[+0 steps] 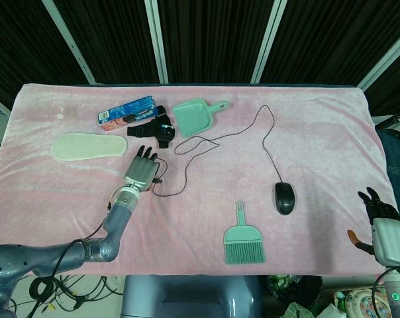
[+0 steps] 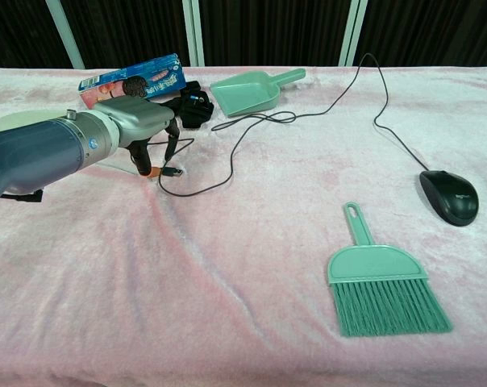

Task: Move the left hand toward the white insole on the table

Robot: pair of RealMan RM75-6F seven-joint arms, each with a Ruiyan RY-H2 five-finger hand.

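The white insole lies flat on the pink cloth at the left, its long side running left to right. My left hand hovers just right of the insole's right tip, fingers stretched toward the far edge and holding nothing. The chest view shows the same hand above the cloth, fingers hanging down over a thin black cable. Only a pale sliver of the insole shows behind my forearm. My right hand stays at the table's right edge, fingers apart and empty.
A blue box and a black strapped object lie just beyond the left hand. A green dustpan sits further back, a black mouse to the right, and a green brush near the front edge.
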